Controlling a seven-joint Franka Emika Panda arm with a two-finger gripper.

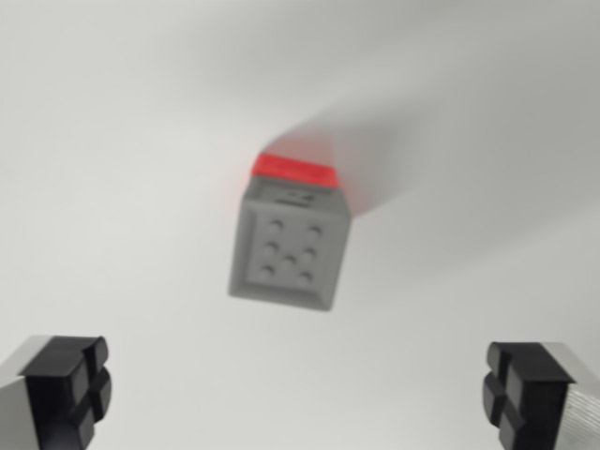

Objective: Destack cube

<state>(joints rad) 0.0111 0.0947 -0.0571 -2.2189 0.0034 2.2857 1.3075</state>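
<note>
Grey cube [287,253] — studded top, stacked on red cube [295,170], gripper [300,394] released, fingers wide apart

The gripper [298,394] is spread wide, holding nothing. One black-padded finger [67,389] sits at the wrist view's lower left, the other at its lower right, well apart.

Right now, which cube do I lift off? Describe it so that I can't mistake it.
On the plain white table, one small stack stands midway between the open fingers, farther up the wrist view. Take the grey cube on top, with round studs on its upper face; the red cube under it shows only as a strip.
</note>
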